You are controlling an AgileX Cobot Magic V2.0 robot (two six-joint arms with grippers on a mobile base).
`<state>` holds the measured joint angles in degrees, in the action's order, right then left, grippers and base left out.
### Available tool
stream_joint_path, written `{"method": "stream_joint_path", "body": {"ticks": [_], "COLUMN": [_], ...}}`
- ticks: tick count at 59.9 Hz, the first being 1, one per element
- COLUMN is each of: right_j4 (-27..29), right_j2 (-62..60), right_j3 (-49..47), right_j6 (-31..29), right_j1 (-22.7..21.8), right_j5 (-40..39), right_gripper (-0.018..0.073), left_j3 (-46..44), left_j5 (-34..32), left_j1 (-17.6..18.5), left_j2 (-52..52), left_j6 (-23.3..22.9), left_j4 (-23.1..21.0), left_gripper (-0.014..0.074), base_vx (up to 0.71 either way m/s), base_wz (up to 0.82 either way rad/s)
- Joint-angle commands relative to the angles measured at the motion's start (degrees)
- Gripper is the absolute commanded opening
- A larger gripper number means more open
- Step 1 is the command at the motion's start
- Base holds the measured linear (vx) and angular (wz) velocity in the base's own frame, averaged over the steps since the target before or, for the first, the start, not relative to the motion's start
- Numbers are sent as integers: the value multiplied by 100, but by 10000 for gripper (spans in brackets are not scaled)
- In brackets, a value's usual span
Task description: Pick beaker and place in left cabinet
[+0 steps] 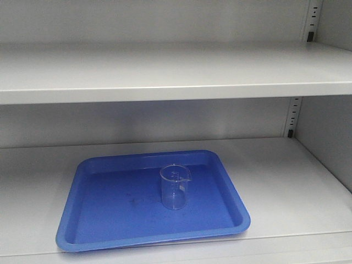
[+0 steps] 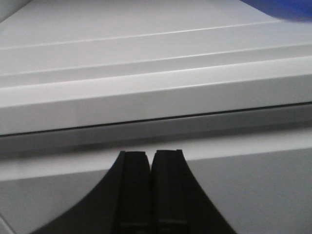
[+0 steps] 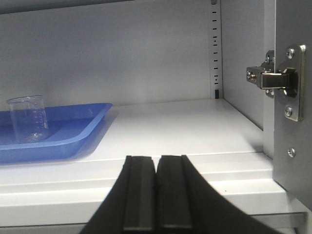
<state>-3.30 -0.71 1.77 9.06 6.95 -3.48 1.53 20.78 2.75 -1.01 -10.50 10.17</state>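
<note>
The clear glass beaker (image 1: 175,187) stands upright on a blue tray (image 1: 110,220) on the lower shelf of the pale grey cabinet (image 1: 165,77). It also shows at the left of the right wrist view (image 3: 28,118), on the tray (image 3: 73,131). My right gripper (image 3: 157,158) is shut and empty, at the shelf's front edge, to the right of the tray. My left gripper (image 2: 151,153) is shut and empty, below the front lip of a shelf (image 2: 146,105). Neither gripper shows in the front view.
A slotted rail (image 1: 293,116) runs up the cabinet's back right corner. The right side wall (image 1: 330,137) bounds the shelf. A metal door hinge (image 3: 275,78) sits at the right edge, close to my right gripper. An upper shelf (image 1: 165,66) lies above the tray.
</note>
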Motion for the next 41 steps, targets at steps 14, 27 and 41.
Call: {"method": "stream_joint_path", "body": {"ticks": [14,27,41], "right_j4": [-26,-26,-26], "right_j2": [-67,-67,-67], "right_j3": [22,22,22], "right_j6": [8,8,8], "right_j1": [-25,-25,-25], "right_j5": [-495,-495,-495], "right_gripper": [-5,-5,-5], "left_j3": [-89,-89,-89], "left_j5": [-429,-429,-429], "left_j1": [31,31,31], "left_j2": [-56,-56,-56], "left_j6": [-23,-23,-23], "left_j4": [19,19,19], "left_gripper": [4,4,4], "base_vx": [0,0,0], "base_wz": [0,0,0]}}
